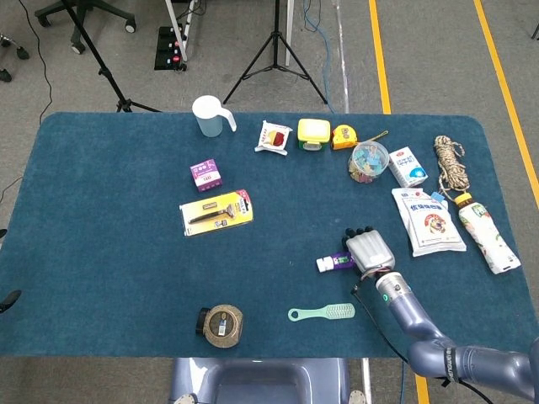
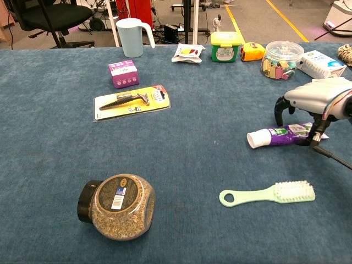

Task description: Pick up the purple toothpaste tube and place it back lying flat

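The purple toothpaste tube (image 2: 281, 135) with a white cap lies nearly flat at the right of the blue table (image 2: 181, 148), cap pointing left and its tail end slightly higher. My right hand (image 2: 316, 96) arches over the tail end and pinches it between a lower finger and the thumb, while the other fingers (image 2: 278, 108) curl above the tube without touching it. From the head view, the hand (image 1: 369, 251) covers most of the tube (image 1: 330, 263); only the cap end shows. Only the fingertips of my left hand appear, at the left edge of the head view.
A mint green brush (image 2: 269, 193) lies just in front of the tube. A seed jar (image 2: 116, 207) lies on its side front left. A razor pack (image 2: 132, 101), purple box (image 2: 123, 73) and cup (image 2: 131, 37) are at the left; pouches (image 1: 427, 220) lie right of the hand.
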Controlling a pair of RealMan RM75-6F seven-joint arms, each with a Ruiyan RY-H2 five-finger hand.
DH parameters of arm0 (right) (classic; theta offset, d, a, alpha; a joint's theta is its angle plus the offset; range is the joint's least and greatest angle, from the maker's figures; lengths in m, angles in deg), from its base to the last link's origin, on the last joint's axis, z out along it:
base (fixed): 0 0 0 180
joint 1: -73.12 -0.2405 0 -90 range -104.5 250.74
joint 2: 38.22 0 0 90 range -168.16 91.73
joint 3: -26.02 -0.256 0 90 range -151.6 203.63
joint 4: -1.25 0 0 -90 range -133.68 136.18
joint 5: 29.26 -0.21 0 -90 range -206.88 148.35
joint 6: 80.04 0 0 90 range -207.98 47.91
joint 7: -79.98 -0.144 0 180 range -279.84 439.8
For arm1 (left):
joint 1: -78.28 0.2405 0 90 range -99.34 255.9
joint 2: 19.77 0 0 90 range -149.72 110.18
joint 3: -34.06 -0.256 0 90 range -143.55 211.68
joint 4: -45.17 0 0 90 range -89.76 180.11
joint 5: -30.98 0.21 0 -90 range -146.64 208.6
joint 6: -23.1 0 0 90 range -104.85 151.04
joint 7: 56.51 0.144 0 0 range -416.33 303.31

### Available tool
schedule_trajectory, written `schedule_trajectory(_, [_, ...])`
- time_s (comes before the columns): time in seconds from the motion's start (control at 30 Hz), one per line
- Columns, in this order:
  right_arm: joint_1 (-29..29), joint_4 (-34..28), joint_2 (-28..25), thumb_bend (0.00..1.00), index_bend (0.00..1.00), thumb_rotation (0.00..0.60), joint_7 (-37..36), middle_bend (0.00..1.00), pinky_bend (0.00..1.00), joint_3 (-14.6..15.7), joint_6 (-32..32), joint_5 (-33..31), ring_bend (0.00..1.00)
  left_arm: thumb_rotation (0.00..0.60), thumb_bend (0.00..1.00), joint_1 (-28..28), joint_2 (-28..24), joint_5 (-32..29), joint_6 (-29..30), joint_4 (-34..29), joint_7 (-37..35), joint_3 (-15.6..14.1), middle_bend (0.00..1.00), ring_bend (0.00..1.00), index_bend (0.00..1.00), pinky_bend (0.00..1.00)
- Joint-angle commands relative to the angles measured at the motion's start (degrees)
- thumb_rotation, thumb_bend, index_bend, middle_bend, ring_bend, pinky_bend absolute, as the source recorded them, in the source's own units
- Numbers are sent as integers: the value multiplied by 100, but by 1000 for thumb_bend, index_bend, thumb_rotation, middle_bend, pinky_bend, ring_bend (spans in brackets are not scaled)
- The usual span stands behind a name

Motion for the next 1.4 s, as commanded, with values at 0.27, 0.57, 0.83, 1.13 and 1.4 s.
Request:
schedule_trajectory(0.27, [-80, -23, 47, 297, 390, 600, 182, 217, 258, -86, 33, -191, 284, 600, 181, 38, -2, 13, 26, 41, -65, -22, 5, 0, 91, 0])
schedule_trajectory(0.57, [-131, -2, 97, 296, 405, 600, 330, 220, 262, -82, 42, -309, 287, 600, 181, 42, 6, 22, 16, 62, -85, -28, 5, 0, 92, 0])
schedule_trajectory(0.83, [-164, 106, 199, 305, 445, 600, 467, 230, 279, -75, 15, -441, 298, 600, 181, 76, -13, 29, 61, 72, -104, -36, 5, 0, 92, 0])
schedule_trajectory(1.13, [-74, 178, 280, 438, 596, 600, 253, 312, 321, -126, -77, -377, 351, 600, 181, 109, -32, 43, 100, 72, -123, -45, 5, 0, 91, 0])
schedule_trajectory(1.4, [157, 180, 237, 464, 638, 600, -388, 369, 347, -163, -216, 167, 384, 600, 178, 139, -55, 71, 138, 38, -113, -58, 4, 0, 91, 0])
